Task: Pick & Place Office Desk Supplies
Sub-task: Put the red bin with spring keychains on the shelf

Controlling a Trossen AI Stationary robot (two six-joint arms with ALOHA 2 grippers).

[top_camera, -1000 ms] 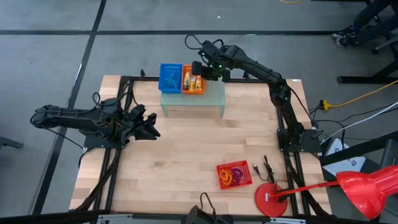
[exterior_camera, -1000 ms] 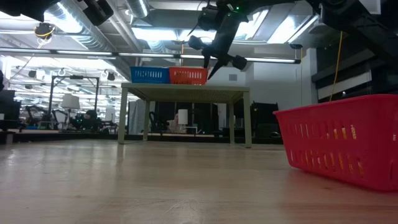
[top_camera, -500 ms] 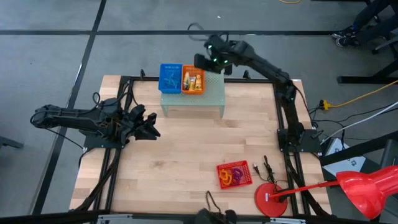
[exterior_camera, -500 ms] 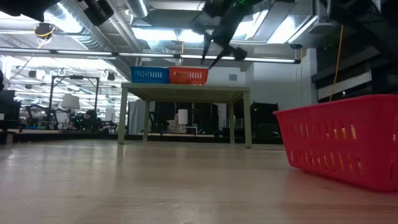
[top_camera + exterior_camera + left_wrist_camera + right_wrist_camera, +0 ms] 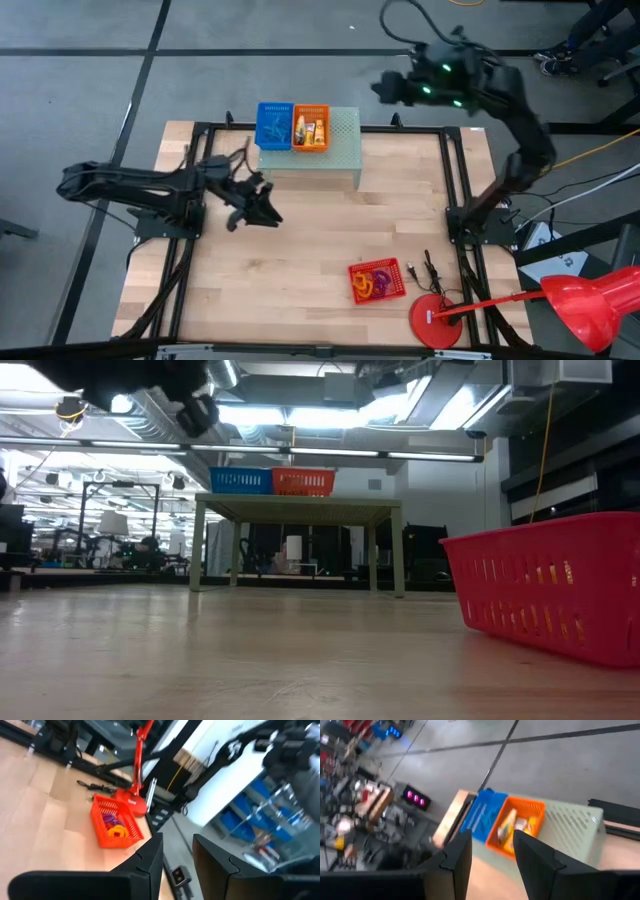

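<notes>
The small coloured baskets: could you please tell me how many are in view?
3: a blue basket and an orange basket side by side on the pale green stand, and a red basket on the table.

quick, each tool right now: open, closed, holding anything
left tool: open, holding nothing.
right tool: open, holding nothing, raised beyond the table's far edge.

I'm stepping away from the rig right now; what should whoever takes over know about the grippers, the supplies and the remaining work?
Right gripper: open, empty, raised beyond the table's far edge.
Left gripper: open, empty, over the table's left middle.
Orange basket on the pale green stand holds yellow-and-white pieces; blue basket beside it holds blue loops.
Red basket near the front edge holds orange, red and purple loops.
Left: sort those loops.
</notes>
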